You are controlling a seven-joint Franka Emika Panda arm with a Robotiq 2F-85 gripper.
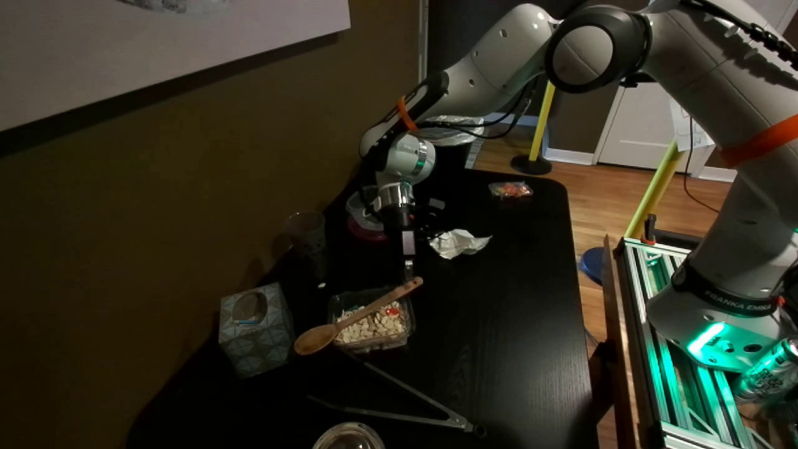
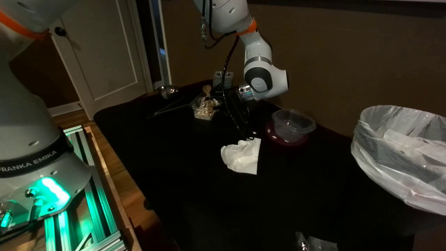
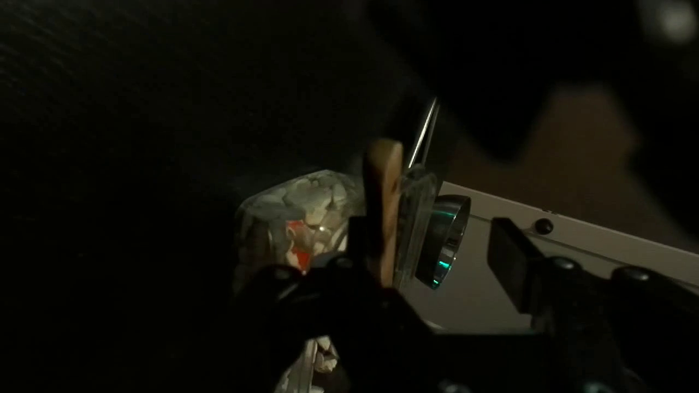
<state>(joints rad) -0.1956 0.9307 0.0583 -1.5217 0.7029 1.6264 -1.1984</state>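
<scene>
Black two-finger gripper (image 3: 436, 248): jaws apart, positioned at the handle end of the light-brown wooden spoon (image 1: 369, 311).
Light-brown wooden spoon: laid slantwise across the rim of the clear plastic container (image 1: 374, 345), bowl end projecting past it. In the wrist view the handle appears between the jaws, close to one finger; contact cannot be determined.
Clear plastic container: stands on the black table (image 1: 511, 337); holds pale flat pieces (image 1: 377, 327) with some red.
Slim metal tongs (image 1: 457, 421): spread in a V, near the container.
Grey patterned tissue box (image 1: 257, 333): beside the spoon's bowl end.
</scene>
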